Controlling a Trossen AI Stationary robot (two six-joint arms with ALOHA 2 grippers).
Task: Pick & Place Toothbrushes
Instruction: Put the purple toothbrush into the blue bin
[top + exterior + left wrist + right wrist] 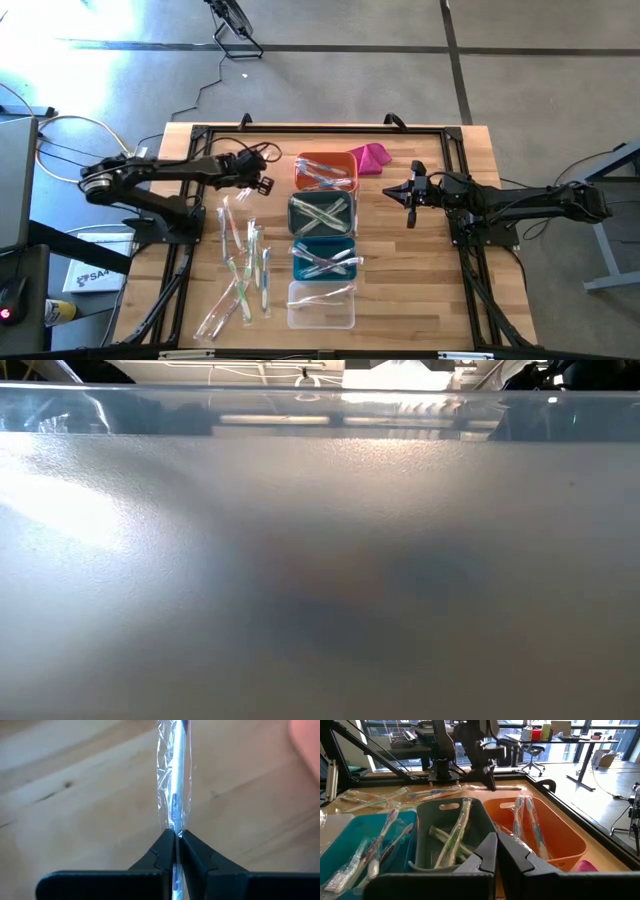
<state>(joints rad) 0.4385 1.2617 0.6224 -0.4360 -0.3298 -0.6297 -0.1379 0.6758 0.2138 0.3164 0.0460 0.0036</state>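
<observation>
**Sorting wrapped toothbrushes into bins: partly done, one brush in hand**

Running down the middle of the wooden slatted table [420,300] is a column of four small rectangular plastic bins: orange [326,171] nearest the far edge, then grey [322,216], teal [324,259] and clear [321,305] toward the near edge. The first three each hold a few brushes; the clear one seems to hold one at most. A loose scatter of thin toothbrushes in glossy clear wrappers [240,270] lies toward the table's left edge, so I judge much sorting remains. The left gripper [262,184], beside the orange bin, has its jaws clamped on one white wrapped toothbrush [176,785] above bare wood. The right gripper [410,193], jaws together and empty, waits right of the bins.
</observation>
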